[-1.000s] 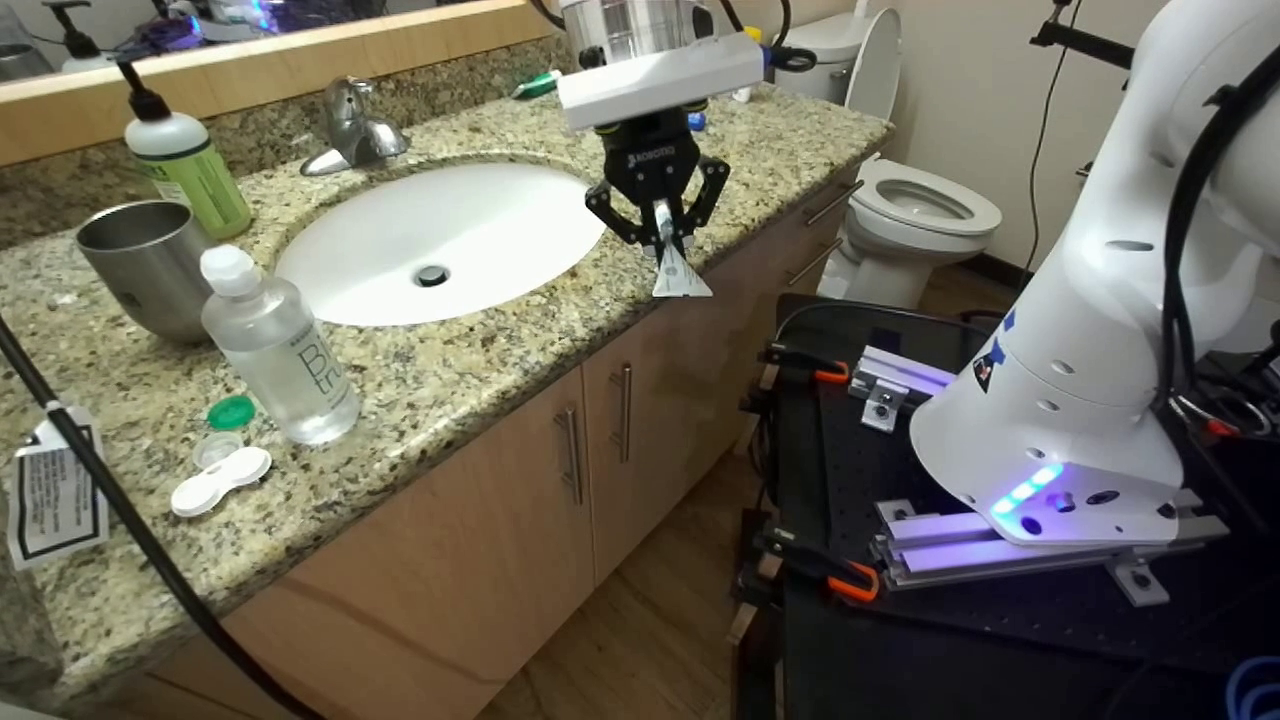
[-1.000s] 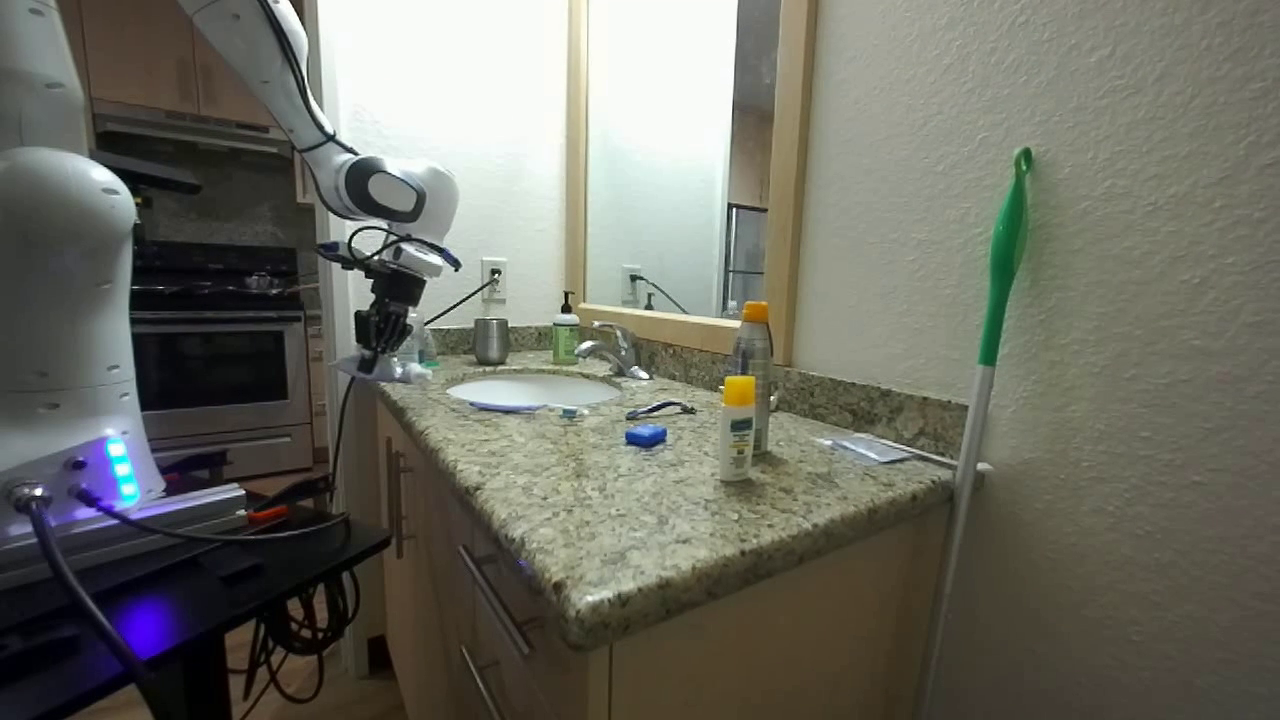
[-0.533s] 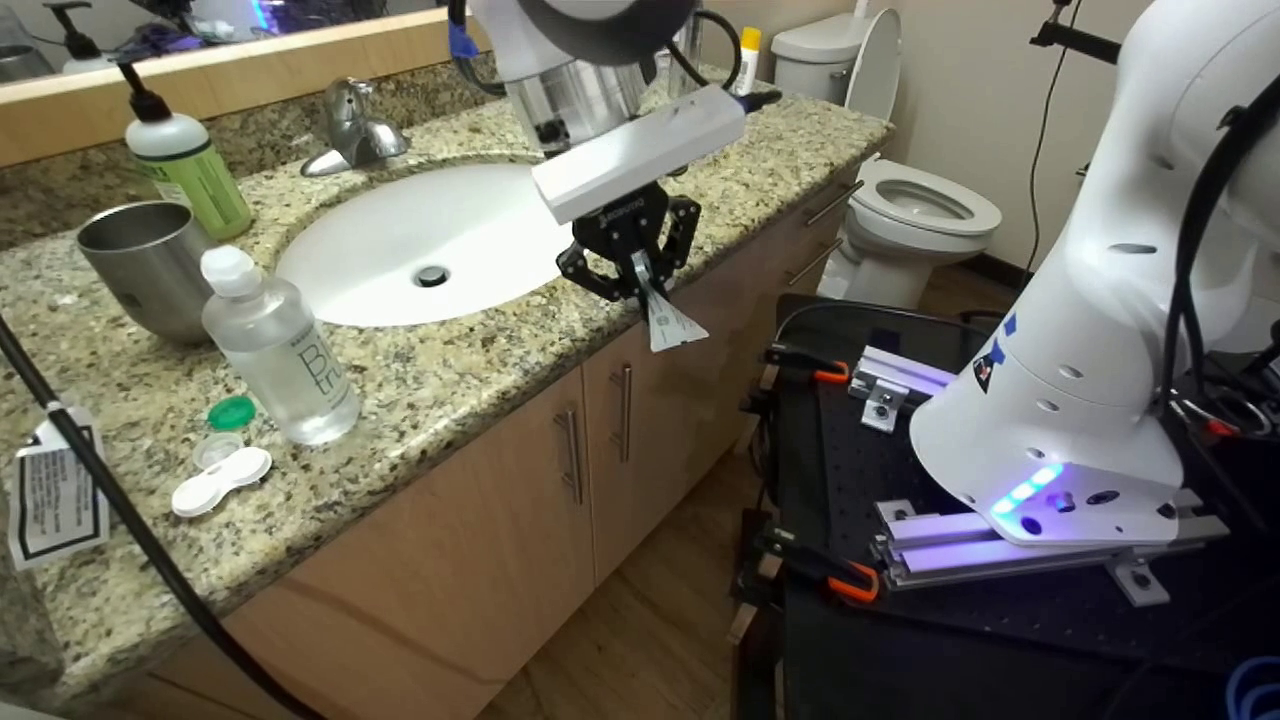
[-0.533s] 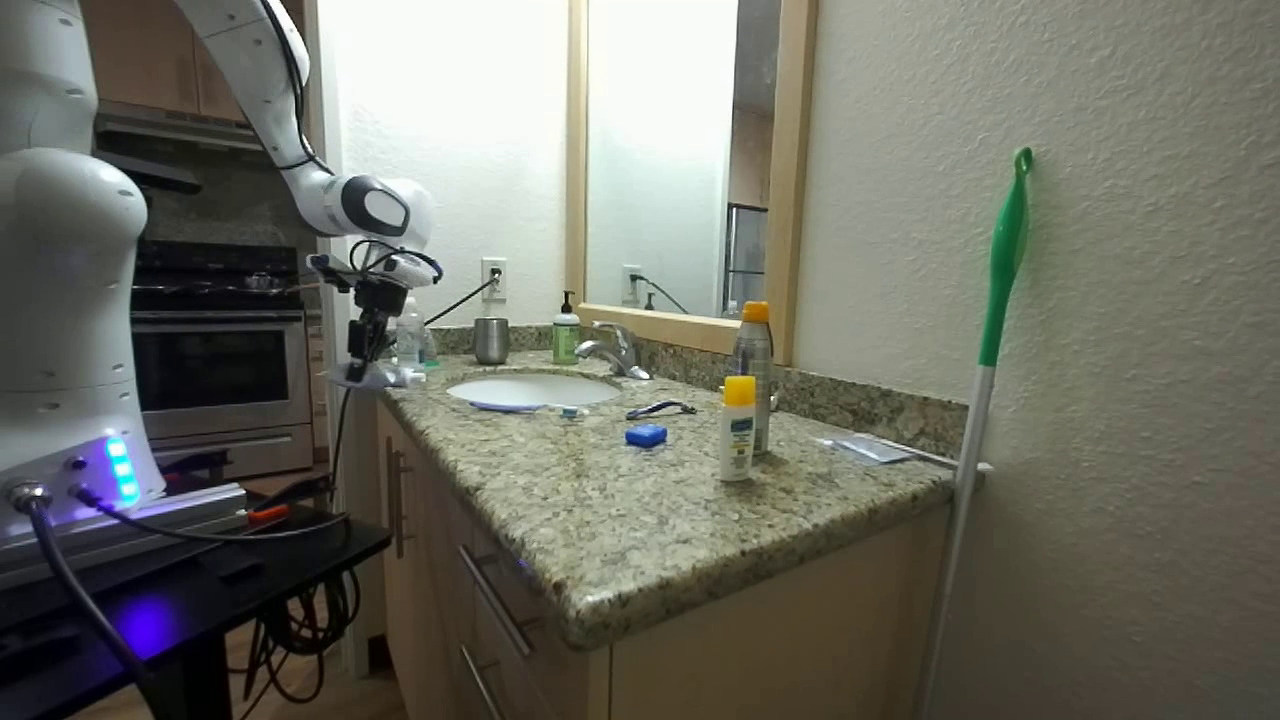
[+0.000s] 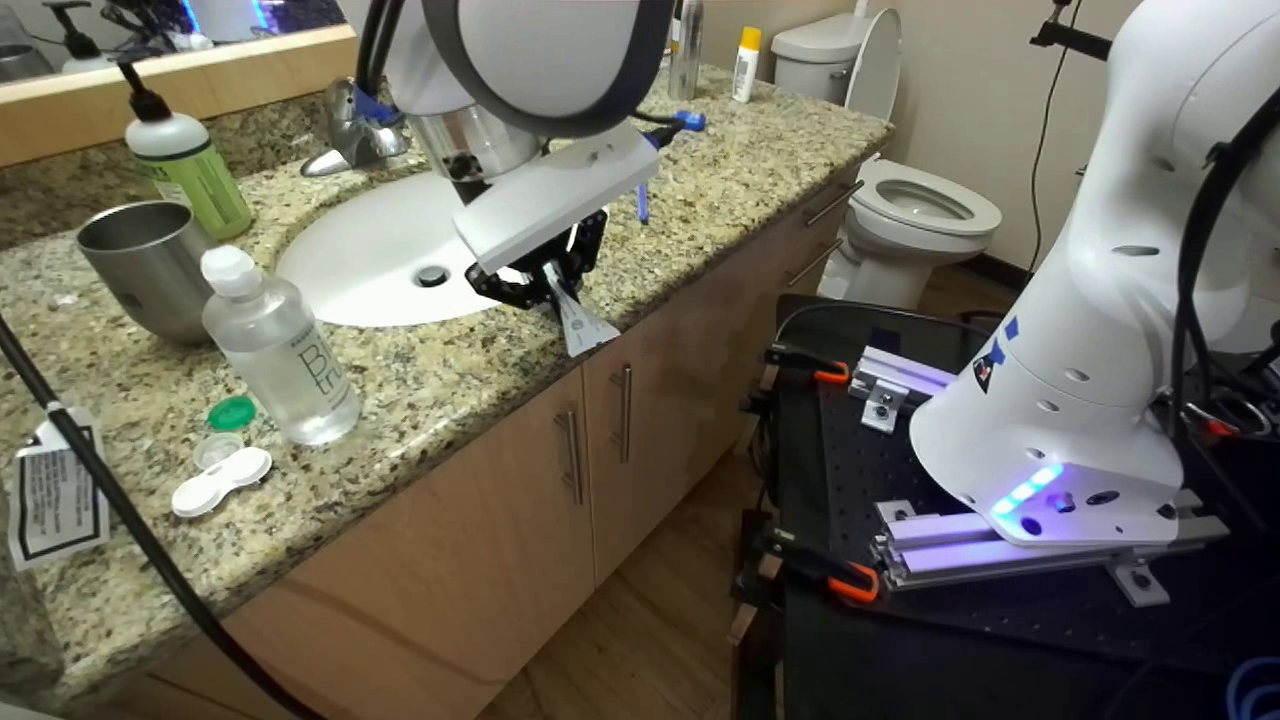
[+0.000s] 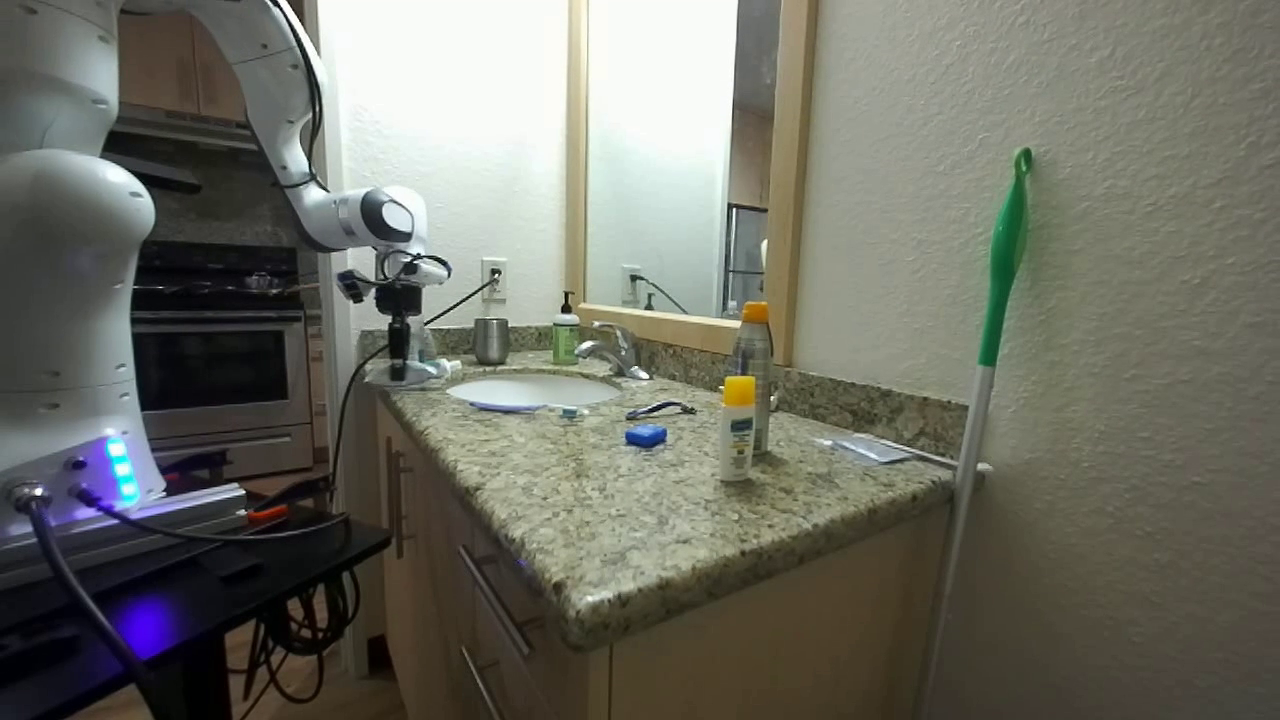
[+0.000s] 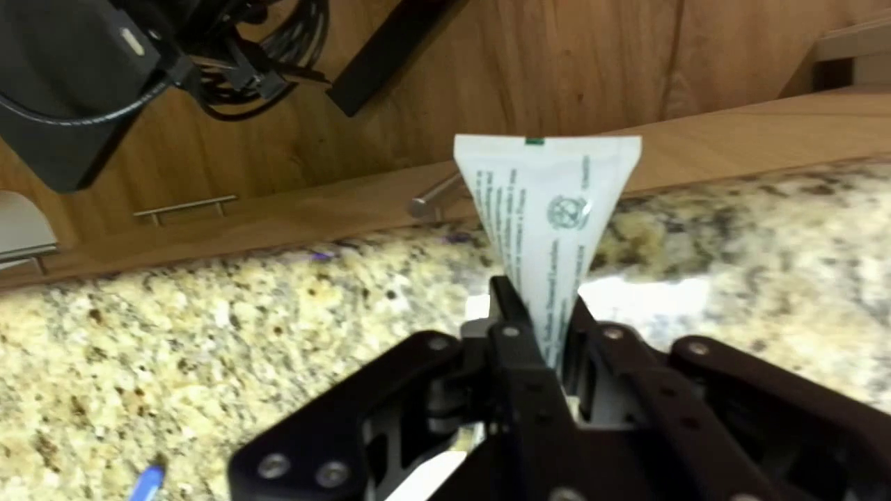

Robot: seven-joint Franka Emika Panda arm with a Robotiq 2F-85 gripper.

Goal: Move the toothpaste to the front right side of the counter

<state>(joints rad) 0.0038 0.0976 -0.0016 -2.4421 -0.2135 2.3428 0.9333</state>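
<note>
The toothpaste is a flat white tube with green print [image 7: 546, 188]. It also shows in both exterior views [image 5: 583, 325] [image 6: 430, 371]. My gripper [image 7: 539, 313] is shut on the tube's middle, one finger on each side. In an exterior view the gripper [image 5: 555, 285] is beside the sink at the front edge of the granite counter [image 5: 430, 390]. The tube's wide flat end points out past that edge, and its cap end points toward the sink [image 6: 480, 390]. The gap between tube and counter is hard to tell.
A clear bottle [image 5: 285, 360], a metal cup [image 5: 150, 270], a soap bottle [image 5: 195, 170] and a white lens case [image 5: 222, 482] stand beyond the sink. A blue toothbrush [image 6: 505, 407], a blue box [image 6: 646, 435] and a yellow-capped bottle [image 6: 737, 430] lie or stand at the opposite end.
The gripper has carried the tube along the front edge, toward the clear bottle and away from the yellow-capped bottle. The wrist has turned. The grip looks the same.
</note>
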